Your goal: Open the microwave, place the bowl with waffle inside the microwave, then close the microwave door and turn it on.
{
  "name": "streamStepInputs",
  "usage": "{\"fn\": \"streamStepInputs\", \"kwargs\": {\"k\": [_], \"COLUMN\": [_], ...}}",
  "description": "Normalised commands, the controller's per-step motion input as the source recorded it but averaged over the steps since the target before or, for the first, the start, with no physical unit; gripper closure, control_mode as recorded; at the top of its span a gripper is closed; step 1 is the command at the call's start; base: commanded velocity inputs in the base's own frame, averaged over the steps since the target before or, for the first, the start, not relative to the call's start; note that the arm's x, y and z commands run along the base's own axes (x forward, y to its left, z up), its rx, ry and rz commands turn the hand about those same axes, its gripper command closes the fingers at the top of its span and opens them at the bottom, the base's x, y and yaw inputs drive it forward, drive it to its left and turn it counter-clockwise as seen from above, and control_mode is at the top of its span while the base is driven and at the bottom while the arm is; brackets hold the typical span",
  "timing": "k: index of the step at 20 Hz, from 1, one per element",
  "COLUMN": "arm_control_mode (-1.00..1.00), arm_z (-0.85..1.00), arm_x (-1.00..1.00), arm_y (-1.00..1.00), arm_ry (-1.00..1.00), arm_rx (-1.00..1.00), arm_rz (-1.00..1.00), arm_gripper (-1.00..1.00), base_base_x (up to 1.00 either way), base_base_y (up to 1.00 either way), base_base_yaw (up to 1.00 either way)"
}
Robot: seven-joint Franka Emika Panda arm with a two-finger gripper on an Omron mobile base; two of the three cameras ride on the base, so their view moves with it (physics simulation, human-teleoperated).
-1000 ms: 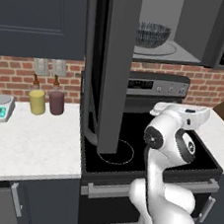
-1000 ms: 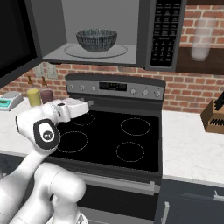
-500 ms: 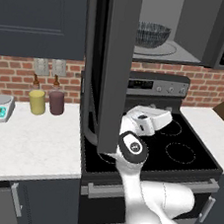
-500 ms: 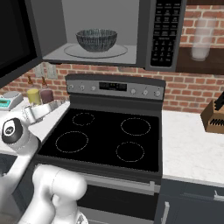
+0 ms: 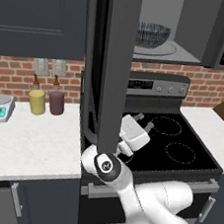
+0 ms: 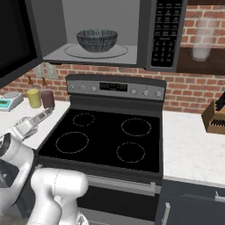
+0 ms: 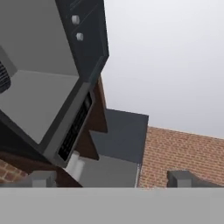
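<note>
Microwave [image 6: 132,30]: microwave door [image 5: 111,69] stood wide open; bowl [image 6: 97,40] sat on the turntable inside. Tool [image 5: 145,121] hung just beside the door's lower edge above the stove [image 6: 110,140], fingers apart, holding nothing.

The white arm is folded low and swung to its own left — its dark wrist joint shows at the bottom of the left base view, with the forearm angling up and to the left to it. The gripper [image 5: 142,118] sits at the end of that forearm, tilted upward, its white hand body turned on a slant. In the hand view the two dark fingers [image 7: 181,178] stand well apart with nothing between them — the jaws are spread and hold nothing.
</note>
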Motion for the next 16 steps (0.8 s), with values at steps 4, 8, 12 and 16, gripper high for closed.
{"fn": "streamStepInputs", "kwargs": {"k": [4,8,12,16], "arm_control_mode": [-1.00,-1.00,-1.00,-1.00], "arm_z": [0.23,0.00,0.04,0.00], "arm_x": [-0.83,-0.37,-0.13,0.10], "arm_y": [0.98,1.00,1.00,0.97], "arm_ry": [-0.01,0.01,0.08,0.19], "arm_rx": [-0.09,-0.10,-0.10,-0.11], "arm_rz": [-0.06,-0.01,-0.01,-0.07], "arm_gripper": [-1.00,-1.00,-1.00,-1.00], "base_base_x": [0.00,0.00,0.00,0.00], "base_base_y": [0.00,0.00,0.00,0.00], "base_base_yaw": [0.00,0.00,0.00,0.00]}}
